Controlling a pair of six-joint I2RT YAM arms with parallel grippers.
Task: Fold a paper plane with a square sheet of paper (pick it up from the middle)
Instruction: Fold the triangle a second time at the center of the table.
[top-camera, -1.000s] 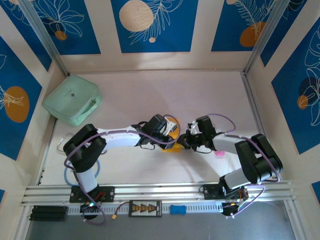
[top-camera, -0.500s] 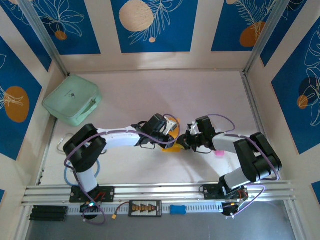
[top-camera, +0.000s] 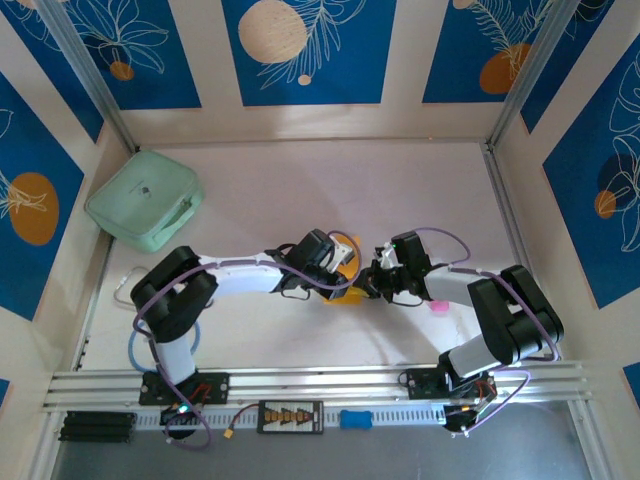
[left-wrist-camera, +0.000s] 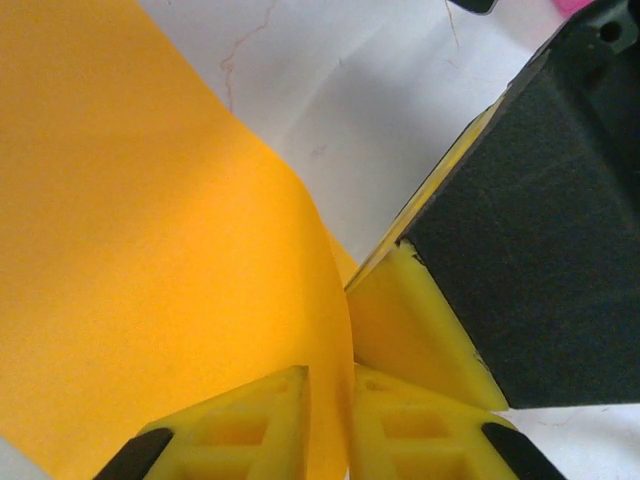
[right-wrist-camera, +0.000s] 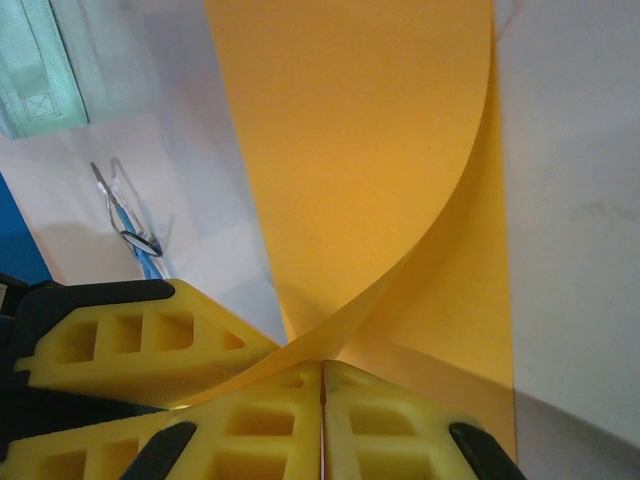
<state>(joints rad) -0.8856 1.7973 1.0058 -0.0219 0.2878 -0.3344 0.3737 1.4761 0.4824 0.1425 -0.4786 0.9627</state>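
Observation:
The square sheet of paper (top-camera: 347, 288), orange-yellow, is held partly off the table between both grippers near the middle. In the top view my left gripper (top-camera: 344, 262) and right gripper (top-camera: 369, 281) meet tip to tip over it. In the left wrist view the paper (left-wrist-camera: 150, 250) curves down into the narrow gap of my left gripper (left-wrist-camera: 328, 378), which is slightly open around its edge. The right gripper's fingers (left-wrist-camera: 420, 335) press in from the right. In the right wrist view the paper (right-wrist-camera: 370, 150) curls up from my right gripper (right-wrist-camera: 322, 366), jaws tight together at the paper's fold.
A mint-green case (top-camera: 145, 212) lies at the back left, also seen as the case (right-wrist-camera: 30, 70) in the right wrist view. A small pink object (top-camera: 437, 305) sits under the right forearm. Cables (top-camera: 130, 295) loop by the left wall. Aluminium rails (top-camera: 320, 385) run along the near edge.
Almost nothing has changed. The left arm's elbow has shifted slightly to the right, and both grippers stay together on the paper.

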